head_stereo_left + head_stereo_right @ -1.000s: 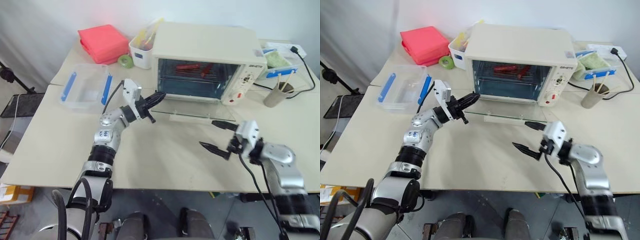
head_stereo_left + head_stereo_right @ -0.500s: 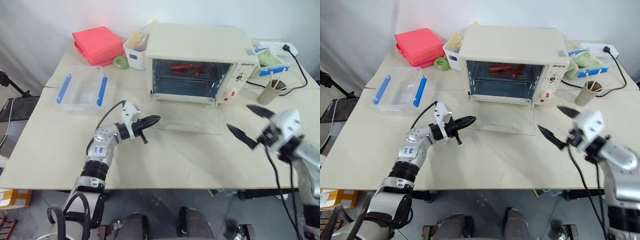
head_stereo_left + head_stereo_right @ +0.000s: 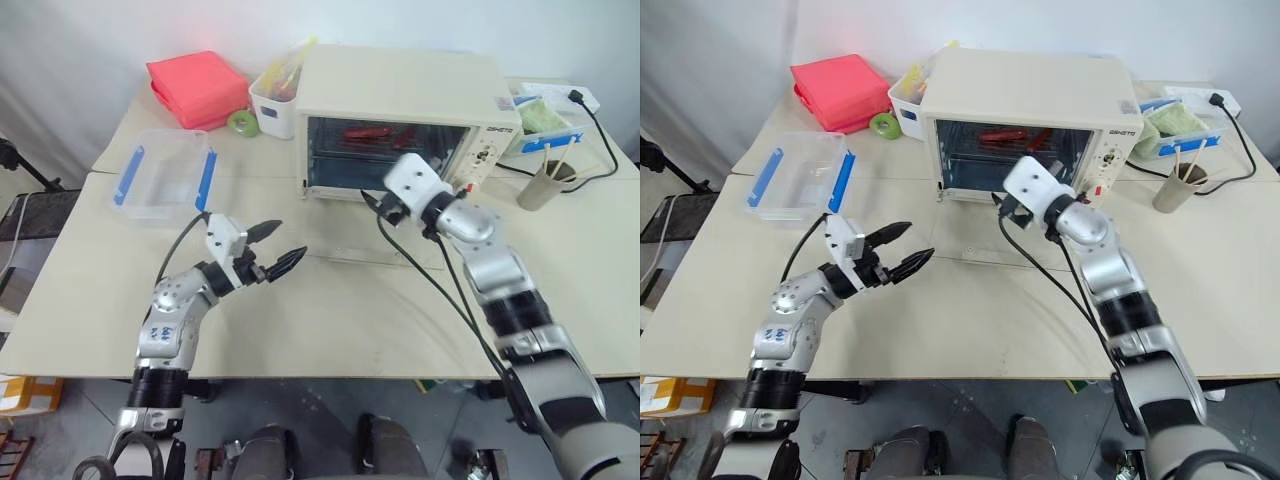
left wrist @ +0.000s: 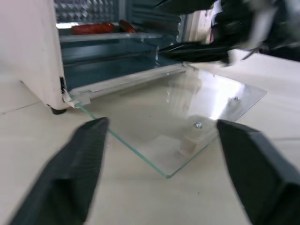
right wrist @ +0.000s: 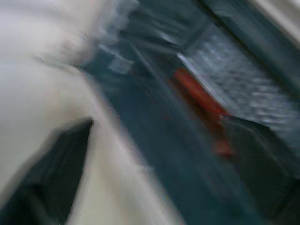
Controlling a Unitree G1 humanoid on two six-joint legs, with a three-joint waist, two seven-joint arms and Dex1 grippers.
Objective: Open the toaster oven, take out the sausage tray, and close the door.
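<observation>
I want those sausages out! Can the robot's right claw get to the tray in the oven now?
Probably yes. The door lies flat open, and the open right claw is at the oven's mouth, with nothing blocking the sausage tray.

I read this as a staged test bench, not a home kitchen: two plain cream tables (image 3: 330,320) pushed together before a white curtain backdrop (image 3: 90,40), a tripod leg (image 3: 20,165) at the edge, and kitchen props such as the toaster oven (image 3: 400,90).

Silver-grey jointed arms, white wrist blocks, black cables, black-fingered left gripper (image 3: 270,253).
</observation>
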